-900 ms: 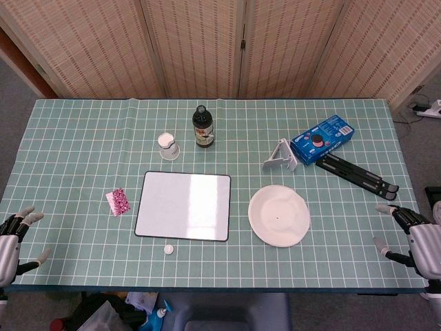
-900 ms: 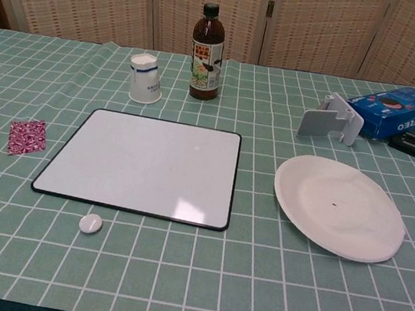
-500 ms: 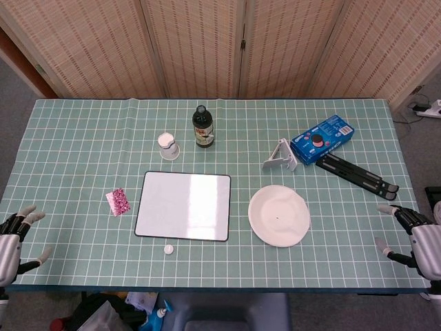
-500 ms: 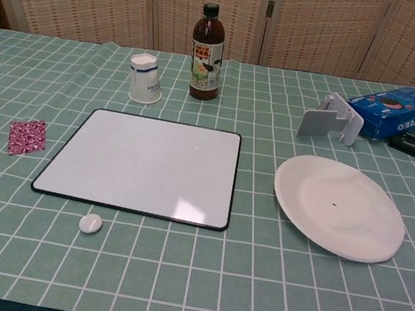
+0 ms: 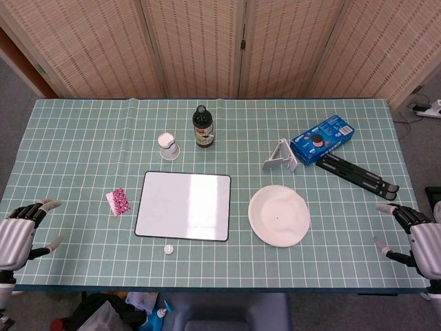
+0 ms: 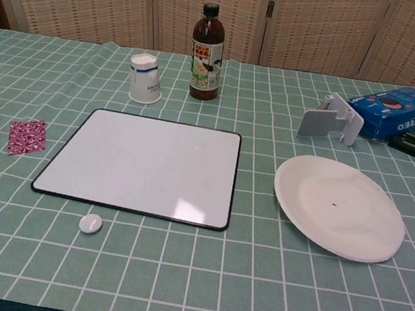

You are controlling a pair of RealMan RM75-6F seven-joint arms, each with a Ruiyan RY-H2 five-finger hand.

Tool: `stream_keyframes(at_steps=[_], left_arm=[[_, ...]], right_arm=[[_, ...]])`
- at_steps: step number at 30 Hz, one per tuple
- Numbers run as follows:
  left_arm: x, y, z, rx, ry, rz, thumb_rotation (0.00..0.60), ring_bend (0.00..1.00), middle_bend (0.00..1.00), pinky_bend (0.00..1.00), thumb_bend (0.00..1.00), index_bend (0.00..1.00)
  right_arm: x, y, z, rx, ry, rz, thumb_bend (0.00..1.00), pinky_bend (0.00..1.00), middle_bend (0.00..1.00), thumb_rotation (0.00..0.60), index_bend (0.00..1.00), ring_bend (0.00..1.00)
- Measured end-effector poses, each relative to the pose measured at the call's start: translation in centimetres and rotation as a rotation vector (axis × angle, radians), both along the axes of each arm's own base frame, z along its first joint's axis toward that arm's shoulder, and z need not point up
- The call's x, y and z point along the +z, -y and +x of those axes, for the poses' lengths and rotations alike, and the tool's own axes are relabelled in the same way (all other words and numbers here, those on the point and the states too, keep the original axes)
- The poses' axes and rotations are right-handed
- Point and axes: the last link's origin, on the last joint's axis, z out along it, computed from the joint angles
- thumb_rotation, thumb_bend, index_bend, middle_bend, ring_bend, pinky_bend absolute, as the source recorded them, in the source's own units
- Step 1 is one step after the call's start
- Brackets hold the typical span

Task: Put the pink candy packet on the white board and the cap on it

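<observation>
Head + chest views, task not yet begun. The pink candy packet (image 5: 118, 202) is seen lying flat on the green checked surface (image 5: 69, 152), just left of the white board (image 5: 183, 206) and apart from its black edge. The cap (image 5: 167, 249), a small white disc, is seen near the board's near-left corner, also apart from it. The board is bare.

The left robot hand (image 5: 19, 234) is shown at the near-left edge of the surface, fingers spread, nothing held. The right robot hand (image 5: 413, 234) is shown at the near-right edge, fingers likewise spread and empty. Neither is caught by the chest view.

Other items, not needed: an upturned paper cup (image 5: 167, 146) and a dark bottle (image 5: 202, 127) beyond the board's far edge; a white plate (image 5: 279, 215) to the right; a white stand (image 5: 280, 156), a blue biscuit box (image 5: 322, 138) and a black folding stand (image 5: 357, 172) at far right.

Risks, as judged:
- Packet is thin and flat; it could be pushed along the cloth instead of lifted, or nudged under the board's rim.
- Cap is small and round; it may be flicked off the near edge by a fingertip, esp. as it lies close to that edge.
- Once set on the packet's uneven top, the cap may slide off.
</observation>
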Motion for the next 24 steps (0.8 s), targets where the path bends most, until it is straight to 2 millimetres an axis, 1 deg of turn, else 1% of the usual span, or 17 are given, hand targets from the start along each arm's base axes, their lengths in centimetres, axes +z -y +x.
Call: stream_keyframes(at_steps=[3, 4, 6, 9, 11, 14, 17, 20, 24], left_arm=[[-0.1, -1.4, 0.6, -0.048, 0.002, -0.045, 0.600, 0.65, 0.63, 0.59, 0.20, 0.24], [-0.1, -1.9, 0.8, -0.061, 0.001, -0.062, 0.600, 0.68, 0.66, 0.65, 0.20, 0.24], [-0.2, -3.1, 1.3, -0.096, -0.010, -0.102, 0.600, 0.73, 0.71, 0.81, 0.20, 0.24], [-0.5, -4.9, 1.9, -0.149, -0.037, -0.161, 0.600, 0.78, 0.76, 0.93, 0.20, 0.23], [-0.8, -6.1, 2.3, -0.180, -0.063, -0.204, 0.600, 0.80, 0.77, 0.98, 0.20, 0.22], [-1.4, -7.6, 2.8, -0.225, -0.110, -0.257, 0.600, 0.81, 0.78, 1.00, 0.20, 0.22], [-2.1, -8.5, 3.2, -0.275, -0.181, -0.305, 0.600, 0.83, 0.79, 1.00, 0.20, 0.21], [-3.0, -9.2, 3.7, -0.324, -0.253, -0.351, 0.600, 0.86, 0.82, 1.00, 0.20, 0.22], [-4.1, -10.0, 3.9, -0.360, -0.330, -0.395, 0.600, 0.88, 0.84, 1.00, 0.20, 0.22]], right_arm=[[0.0, -0.1, 0.1, 0.002, -0.003, 0.001, 0.24, 0.38, 0.30, 0.600, 0.26, 0.28], [0.0, -0.1, 0.2, 0.002, -0.004, 0.001, 0.24, 0.38, 0.30, 0.600, 0.26, 0.28], [0.1, -0.2, 0.2, 0.003, -0.005, -0.001, 0.24, 0.38, 0.30, 0.600, 0.26, 0.28], [0.2, -0.4, 0.3, 0.002, -0.008, -0.004, 0.24, 0.38, 0.30, 0.600, 0.26, 0.28], [0.3, -0.4, 0.3, 0.001, -0.011, -0.005, 0.24, 0.38, 0.30, 0.600, 0.26, 0.28], [0.3, -0.5, 0.3, -0.002, -0.012, -0.004, 0.24, 0.38, 0.30, 0.600, 0.26, 0.28], [0.2, -0.5, 0.3, -0.005, -0.014, -0.001, 0.24, 0.38, 0.30, 0.600, 0.26, 0.28], [0.1, -0.5, 0.4, -0.006, -0.016, 0.001, 0.24, 0.38, 0.30, 0.600, 0.26, 0.28], [0.1, -0.5, 0.5, -0.008, -0.019, 0.003, 0.24, 0.38, 0.30, 0.600, 0.26, 0.28]])
